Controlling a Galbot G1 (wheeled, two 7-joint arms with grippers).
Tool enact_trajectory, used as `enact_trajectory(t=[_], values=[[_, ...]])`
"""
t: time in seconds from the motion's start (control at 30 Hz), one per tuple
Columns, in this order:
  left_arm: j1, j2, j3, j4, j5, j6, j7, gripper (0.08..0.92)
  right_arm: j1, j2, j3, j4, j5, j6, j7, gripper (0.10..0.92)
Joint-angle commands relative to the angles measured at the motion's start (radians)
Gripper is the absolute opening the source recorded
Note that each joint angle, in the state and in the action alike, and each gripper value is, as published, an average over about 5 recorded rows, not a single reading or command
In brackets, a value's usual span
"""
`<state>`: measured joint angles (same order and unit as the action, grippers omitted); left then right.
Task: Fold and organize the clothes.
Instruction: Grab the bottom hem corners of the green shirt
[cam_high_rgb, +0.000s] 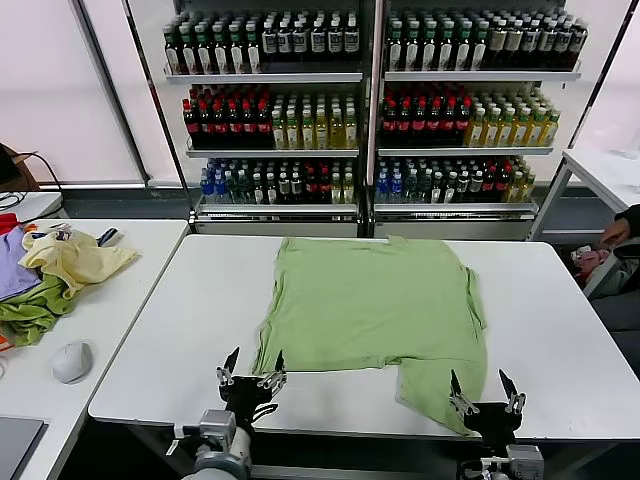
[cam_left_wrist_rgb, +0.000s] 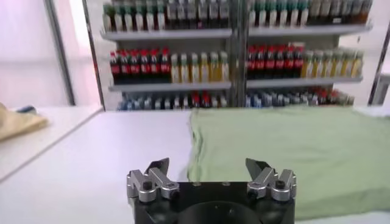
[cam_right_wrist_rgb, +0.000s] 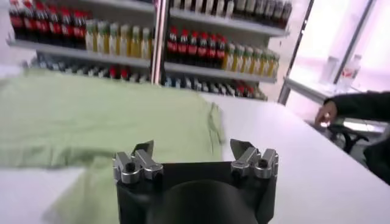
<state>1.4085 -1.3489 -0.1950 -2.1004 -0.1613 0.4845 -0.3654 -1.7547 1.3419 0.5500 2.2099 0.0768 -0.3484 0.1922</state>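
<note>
The light green shirt (cam_high_rgb: 375, 315) lies spread flat on the white desk (cam_high_rgb: 560, 330), one sleeve reaching the near edge. The left gripper (cam_high_rgb: 252, 371) hovers at the shirt's near-left corner, the right gripper (cam_high_rgb: 487, 392) beside that sleeve — both with fingers spread, holding nothing.

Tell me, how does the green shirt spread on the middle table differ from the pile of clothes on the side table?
The green shirt lies alone and spread flat; the pile of clothes is crumpled in a heap. The shirt is one light green colour; the pile mixes pale yellow, purple and darker green. The shirt sits right before the open left gripper and open right gripper; the pile lies far off to the robot's left. Both rest on white tables.
</note>
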Motion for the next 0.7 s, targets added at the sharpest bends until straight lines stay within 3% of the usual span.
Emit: enact_trajectory(t=[0.03, 0.33, 0.53, 0.7], values=[[-0.152, 0.004, 0.031, 0.172, -0.024, 0.098, -0.040, 0.823, -0.032, 0.001, -0.010, -0.004, -0.017, -0.034, 0.005, 0.823], [-0.146, 0.009, 0.038, 0.201, -0.048, 0.101, -0.056, 0.823, -0.028, 0.005, -0.025, -0.015, -0.017, -0.042, 0.004, 0.788], [-0.127, 0.012, 0.043, 0.203, -0.078, 0.102, -0.063, 0.794, -0.026, 0.001, -0.022, -0.023, 0.017, -0.041, 0.005, 0.629], [-0.115, 0.013, 0.045, 0.196, -0.116, 0.101, -0.062, 0.659, -0.020, -0.003, -0.019, -0.028, 0.059, -0.038, 0.005, 0.482]])
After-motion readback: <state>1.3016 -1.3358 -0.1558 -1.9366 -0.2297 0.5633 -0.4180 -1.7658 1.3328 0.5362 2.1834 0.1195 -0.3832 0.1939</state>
